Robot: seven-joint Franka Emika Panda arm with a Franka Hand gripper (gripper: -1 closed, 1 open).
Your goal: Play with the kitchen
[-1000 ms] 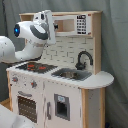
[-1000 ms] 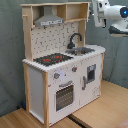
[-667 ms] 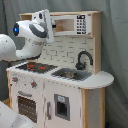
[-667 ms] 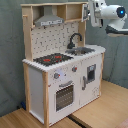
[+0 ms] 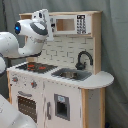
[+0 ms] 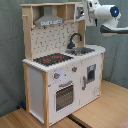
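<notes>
Kitchen [image 6: 62,65] unlabelled, no readable writing, pincer [image 6: 85,11] by upper shelf, finger state unclear

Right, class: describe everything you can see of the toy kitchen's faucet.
The faucet is black and looks like plastic, with a tall arched neck curving over and down toward the sink. It stands upright at the back of the white countertop, beside the basin, in front of the pale back wall. In the second exterior view it shows between the hob and the counter's rounded end. Nothing touches it; the robot arm is up near the top shelf.
</notes>
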